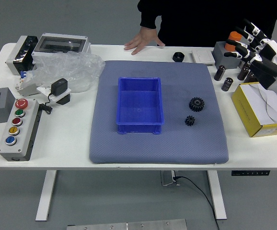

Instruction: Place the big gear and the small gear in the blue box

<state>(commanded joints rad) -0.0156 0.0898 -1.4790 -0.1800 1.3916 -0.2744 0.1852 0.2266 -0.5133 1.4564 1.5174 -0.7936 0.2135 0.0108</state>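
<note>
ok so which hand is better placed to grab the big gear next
Right, most likely: the right hand is over the table on the same side as the big gear, fingers spread and holding nothing, while the left is out of view.

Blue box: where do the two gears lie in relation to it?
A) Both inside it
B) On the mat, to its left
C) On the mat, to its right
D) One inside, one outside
C: the big gear and small gear both lie right of the blue box.
</note>
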